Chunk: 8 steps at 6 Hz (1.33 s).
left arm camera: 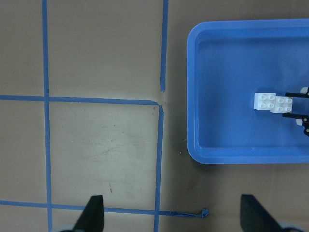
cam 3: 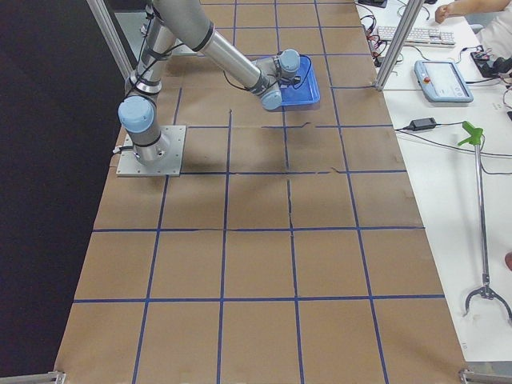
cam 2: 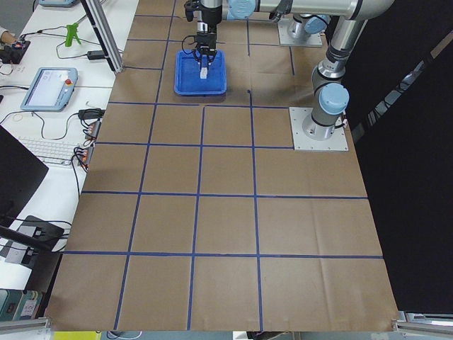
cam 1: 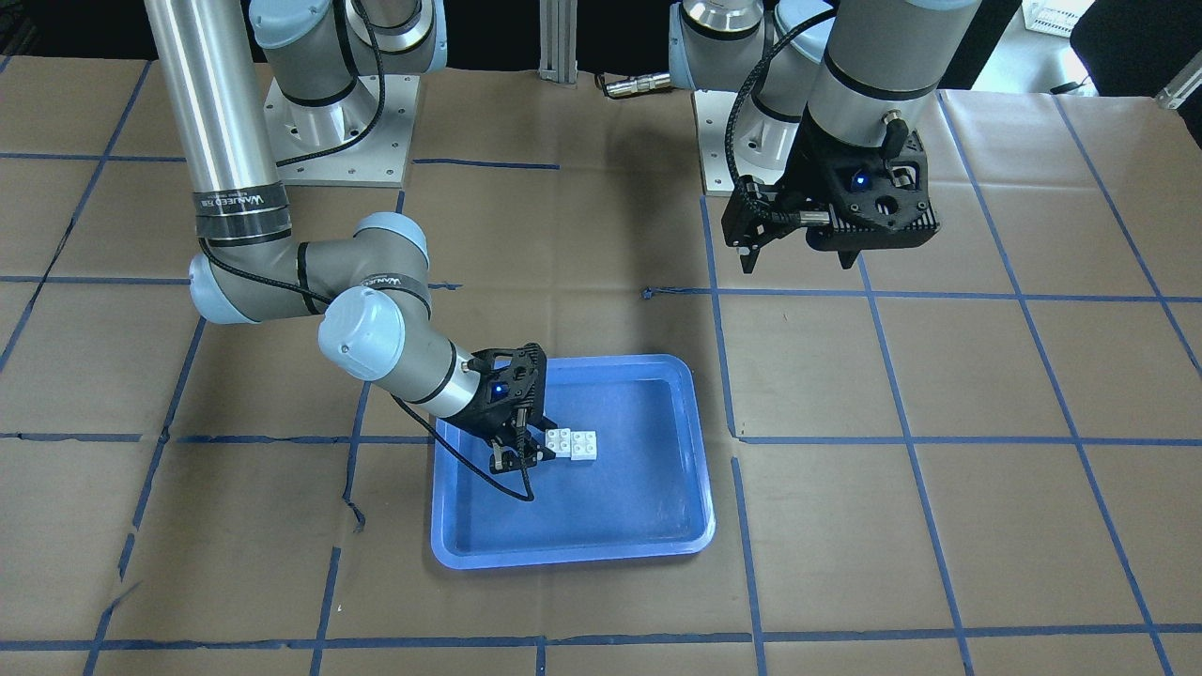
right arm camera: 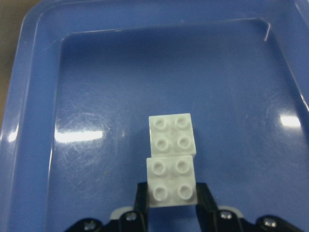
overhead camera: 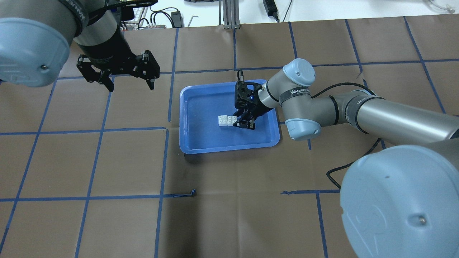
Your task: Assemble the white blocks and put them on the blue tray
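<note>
The two white blocks (right arm camera: 172, 157) lie on the floor of the blue tray (right arm camera: 120, 72), joined in a step with the nearer one overlapping the farther one. My right gripper (right arm camera: 171, 200) is low in the tray (overhead camera: 204, 122), its fingers pressed against both sides of the nearer block (overhead camera: 226, 120). In the front view the blocks (cam 1: 573, 443) sit just past the right gripper (cam 1: 526, 453) in the tray (cam 1: 639, 498). My left gripper (overhead camera: 131, 86) is open and empty, held high over the bare paper left of the tray, apart from it. Its wrist view shows the tray (left arm camera: 227, 96) and the blocks (left arm camera: 273, 102).
Brown paper with a blue tape grid (overhead camera: 165, 129) covers the table. The arms' base plates (cam 1: 338, 131) stand at the robot's side. A desk with a keyboard and a pendant (cam 2: 49, 88) runs along the far edge, off the table.
</note>
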Motion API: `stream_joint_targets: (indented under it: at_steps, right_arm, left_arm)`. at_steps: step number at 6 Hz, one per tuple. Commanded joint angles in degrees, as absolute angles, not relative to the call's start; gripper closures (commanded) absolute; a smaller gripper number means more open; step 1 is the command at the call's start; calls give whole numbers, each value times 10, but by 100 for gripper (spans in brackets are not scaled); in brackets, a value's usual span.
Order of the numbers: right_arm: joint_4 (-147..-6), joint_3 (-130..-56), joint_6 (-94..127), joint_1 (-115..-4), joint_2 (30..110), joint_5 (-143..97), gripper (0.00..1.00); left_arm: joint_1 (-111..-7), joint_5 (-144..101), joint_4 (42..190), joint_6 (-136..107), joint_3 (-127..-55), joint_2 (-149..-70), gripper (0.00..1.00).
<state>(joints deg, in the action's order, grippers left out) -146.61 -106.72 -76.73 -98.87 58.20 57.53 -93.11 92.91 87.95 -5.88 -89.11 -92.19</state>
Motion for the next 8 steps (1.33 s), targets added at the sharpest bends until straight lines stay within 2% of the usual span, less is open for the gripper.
stream_joint_targets:
  at_steps: [1, 5, 6, 7, 8]
  right_arm:
    - [-1470, -1067, -767, -989, 581, 574, 64]
    - [-1476, -1068, -766, -989, 577, 572, 63]
    - [-1476, -1067, -766, -989, 577, 571, 58]
    - [-1476, -1067, -766, -989, 577, 571, 57]
    - [-1476, -1066, -766, -989, 577, 570, 50]
  left_arm:
    - [-931, 930, 879, -62, -891, -921, 1]
    - [-931, 930, 879, -64, -891, -919, 1]
    - [-931, 931, 880, -64, -892, -918, 1]
    - [-931, 930, 879, -64, -892, -918, 1]
    - [-931, 930, 880, -64, -892, -918, 1]
